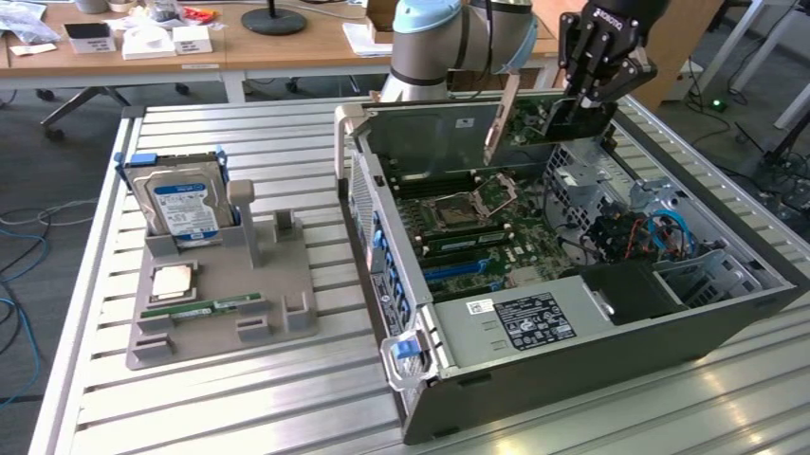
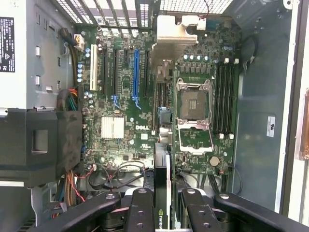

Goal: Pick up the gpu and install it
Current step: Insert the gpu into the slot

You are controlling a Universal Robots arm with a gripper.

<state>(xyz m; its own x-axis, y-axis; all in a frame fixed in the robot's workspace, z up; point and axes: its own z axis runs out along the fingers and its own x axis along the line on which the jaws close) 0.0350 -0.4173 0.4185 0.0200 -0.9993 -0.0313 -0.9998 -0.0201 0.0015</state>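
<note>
An open desktop computer case lies on its side along the exterior view's right edge of a slatted metal table, its motherboard facing up. A grey fixture tray near the exterior view's left edge carries a hard drive, a processor chip and a RAM stick.

The gpu hangs on edge above the case's far end, toward the table's far edge, clear of the board. The arm's gripper is clamped on its upper edge. In the wrist view the fingers press both flat faces of the card, at the bottom centre of the frame.

The card looks light, thin and stiff but delicate. It is probably best held by the bare upper edge, away from the contacts and the pale end bracket.
</note>
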